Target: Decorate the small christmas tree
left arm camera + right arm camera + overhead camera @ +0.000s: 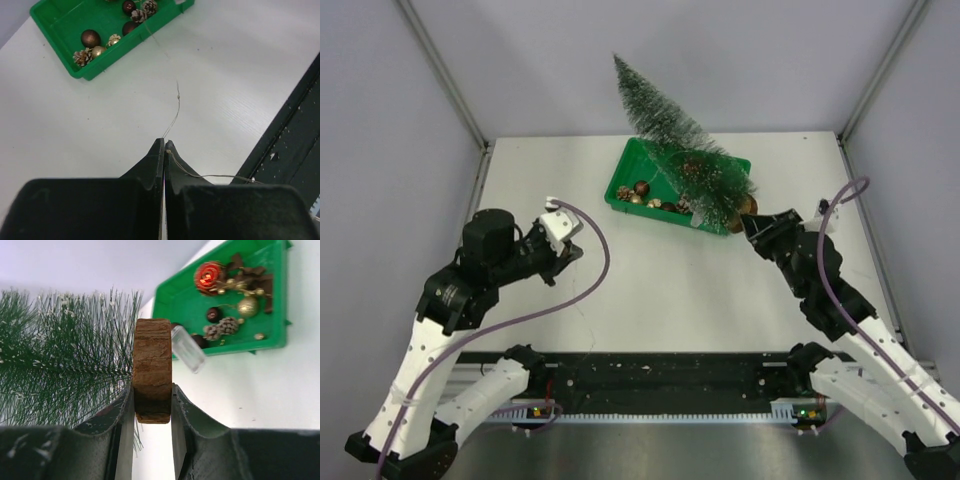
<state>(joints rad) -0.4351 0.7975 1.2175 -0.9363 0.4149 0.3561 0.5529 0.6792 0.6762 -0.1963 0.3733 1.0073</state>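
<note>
The right gripper [152, 407] is clamped on the rim of the wooden disc base [152, 360]. The small christmas tree [678, 145] juts out beyond its fingertips, tilted over the green tray [625, 170]. With so little of the disc between the pads, the tree could pivot or slip free. The left gripper [164, 145] pinches a thin wire [177, 102] that runs ahead to the tray. A hard pull might snap it or drag the baubles [91, 38] out.

No text, label, brand, number or sign can be read in any view.
</note>
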